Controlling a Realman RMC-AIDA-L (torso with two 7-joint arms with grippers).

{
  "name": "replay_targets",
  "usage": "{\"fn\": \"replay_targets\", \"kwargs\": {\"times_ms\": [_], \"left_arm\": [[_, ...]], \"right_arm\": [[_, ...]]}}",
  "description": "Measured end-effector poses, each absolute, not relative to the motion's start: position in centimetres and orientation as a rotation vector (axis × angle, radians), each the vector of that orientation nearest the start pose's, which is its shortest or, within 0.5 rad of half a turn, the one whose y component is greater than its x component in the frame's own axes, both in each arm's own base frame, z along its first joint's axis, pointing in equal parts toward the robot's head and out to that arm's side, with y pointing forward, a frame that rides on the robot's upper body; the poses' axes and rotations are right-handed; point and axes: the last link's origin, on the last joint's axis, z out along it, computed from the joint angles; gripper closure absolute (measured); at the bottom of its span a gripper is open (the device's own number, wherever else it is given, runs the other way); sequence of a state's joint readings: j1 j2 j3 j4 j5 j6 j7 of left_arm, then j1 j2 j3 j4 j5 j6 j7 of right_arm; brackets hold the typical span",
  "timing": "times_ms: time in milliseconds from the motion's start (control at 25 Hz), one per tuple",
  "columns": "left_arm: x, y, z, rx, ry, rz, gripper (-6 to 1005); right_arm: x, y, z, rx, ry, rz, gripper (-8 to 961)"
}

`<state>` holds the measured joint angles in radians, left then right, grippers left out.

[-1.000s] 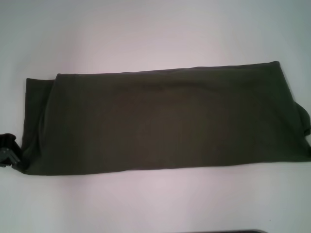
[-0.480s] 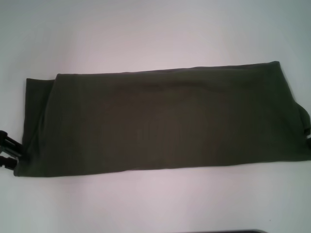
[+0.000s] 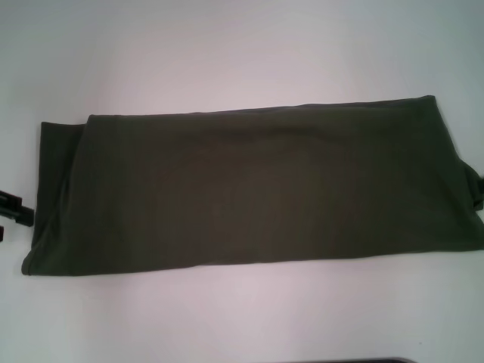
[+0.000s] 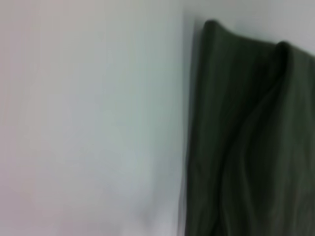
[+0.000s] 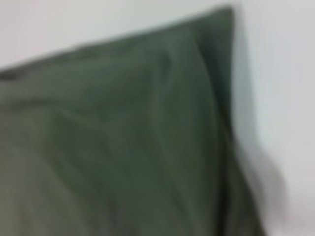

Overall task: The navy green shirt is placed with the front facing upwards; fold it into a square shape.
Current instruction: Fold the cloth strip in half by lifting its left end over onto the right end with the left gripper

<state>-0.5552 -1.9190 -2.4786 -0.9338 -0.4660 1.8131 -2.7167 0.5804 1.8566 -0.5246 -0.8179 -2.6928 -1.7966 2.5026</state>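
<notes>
White tabletop (image 3: 227, 45) all around, and stretched across the middle of it lies the olive green shirt (image 3: 257, 189), folded into one long band that runs from the robot's left side right over to the right edge of the head view. Its upper layer stops short on the left, so a narrow strip of the layer beneath shows there. No lettering on show, just plain dark cloth with soft creases.

Over on the left, the left gripper (image 3: 9, 212) peeks in at the frame edge, just beside the shirt's left end and clear of the cloth. Two dark fingers (image 3: 17, 207) are visible with a gap between them, spread apart and holding nothing.

At the shirt's far right end, a dark sliver sits against the fabric at the frame edge; whether that is the right gripper, and how its fingers stand, I cannot tell.

From the left wrist, the shirt's rumpled end (image 4: 251, 137) lies on the white surface. From the right wrist, a folded corner (image 5: 128, 137) fills the view.
</notes>
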Motion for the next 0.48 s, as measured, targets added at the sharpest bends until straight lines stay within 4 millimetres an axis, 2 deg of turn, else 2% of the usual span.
{"fn": "replay_targets", "kwargs": {"times_ms": [200,320,480], "left_arm": [[-31.0,32.1,10.2,2.347,2.417,-0.069,372],[-29.7,33.0,10.4,2.412,2.323,0.079,376],[-28.4,33.8,10.2,2.487,2.205,0.199,380]], "right_arm": [[31.5,32.4,12.6,-2.225,1.928,0.207,316],[30.4,33.0,12.6,-2.292,1.87,0.315,320],[29.3,33.2,11.2,-2.433,1.838,0.426,326]]}}
